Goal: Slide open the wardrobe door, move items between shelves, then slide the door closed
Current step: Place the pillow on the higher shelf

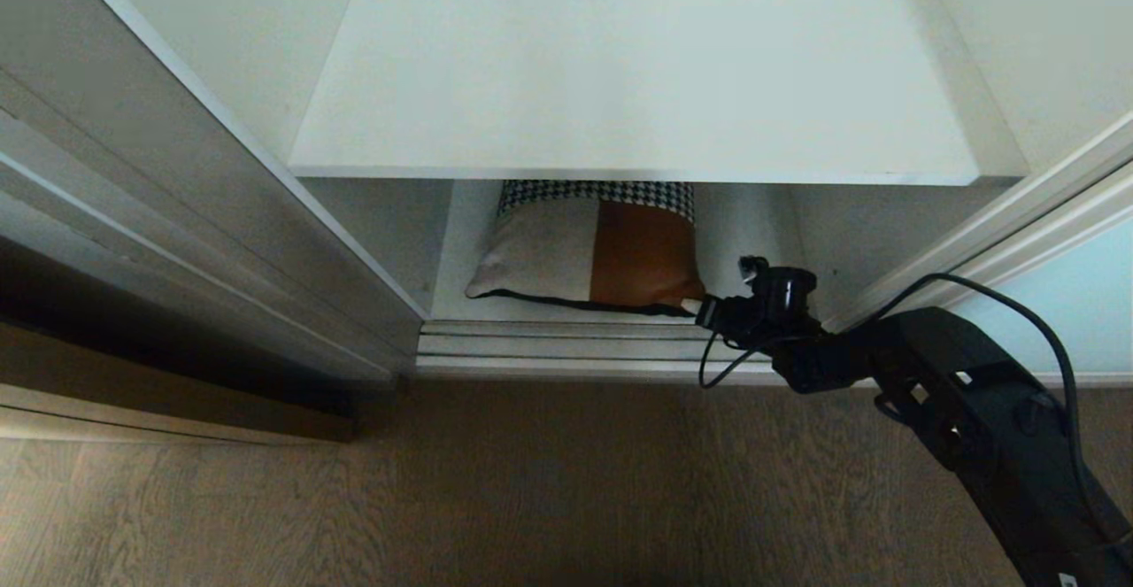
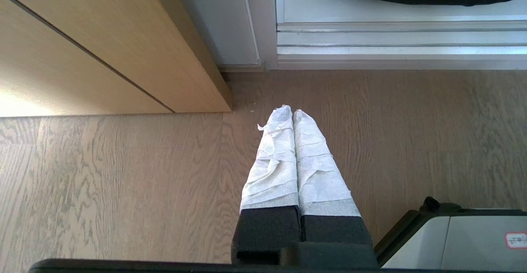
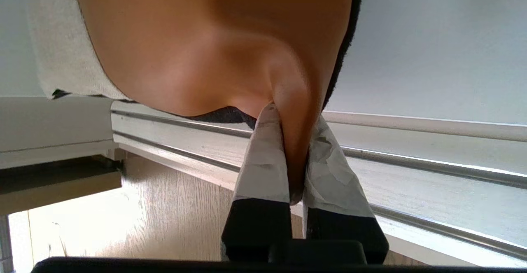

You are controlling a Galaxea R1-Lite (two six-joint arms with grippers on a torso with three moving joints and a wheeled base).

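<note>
Right gripper point(image 3: 288, 141) is clamped on the rust-orange corner of the soft patchwork cushion point(image 1: 589, 251); light, limp fabric, likely sagging when lifted.

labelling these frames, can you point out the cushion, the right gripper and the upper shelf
cushion point(image 1: 642, 255), head view, on its rust-orange panel.
right gripper point(image 3: 288, 141), right wrist view, midway between the taped fingertips pinching the cushion's corner.
upper shelf point(image 1: 637, 73), head view, on its bare white top.
</note>
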